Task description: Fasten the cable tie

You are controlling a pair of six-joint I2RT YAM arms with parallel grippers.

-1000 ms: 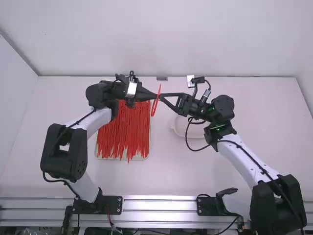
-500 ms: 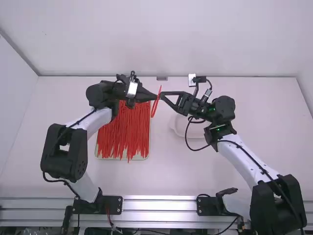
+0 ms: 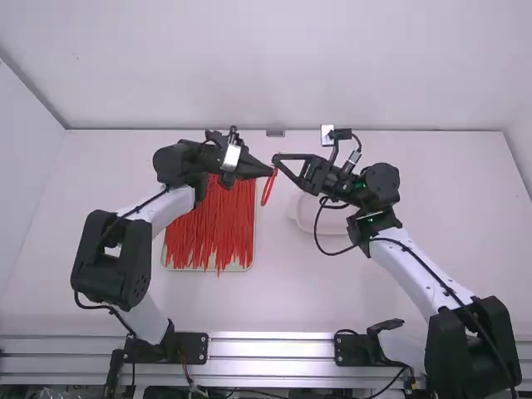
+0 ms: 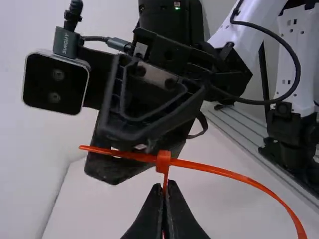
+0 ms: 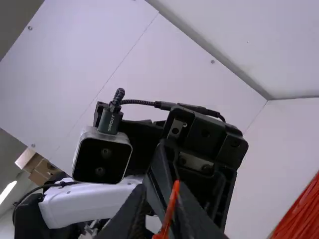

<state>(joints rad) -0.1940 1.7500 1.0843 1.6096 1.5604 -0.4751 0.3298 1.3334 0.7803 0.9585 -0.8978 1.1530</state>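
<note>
A heap of spare red ties (image 3: 212, 218) lies on a pale board (image 3: 187, 268) on the left half of the white tabletop (image 3: 449, 191), running from the near edge of the board to the far one.

Above the far right corner of that heap is the left end effector (image 3: 263, 172), pointing right. In its wrist view the two fingers (image 4: 151, 211) are pinched tight together, with the cable tie (image 4: 163, 160) caught between them just under its square head. The head sits right at the fingertips. From there the orange strap runs out to both sides: one short, straight stretch and one long tail that curves away.

In the high view the tie is held up off the tabletop at the middle of the scene, between the two end effectors, and its loose tail hangs down toward the right edge of the board.

The right end effector (image 3: 277, 160) points left and meets the left one tip to tip — the two are almost touching. Its own wrist view shows its fingers (image 5: 133, 213) drawn in close, with a length of the orange strap loose between them.

Just right of the board, near the right arm's wrist, a white bowl (image 3: 299, 221) sits on the tabletop.
</note>
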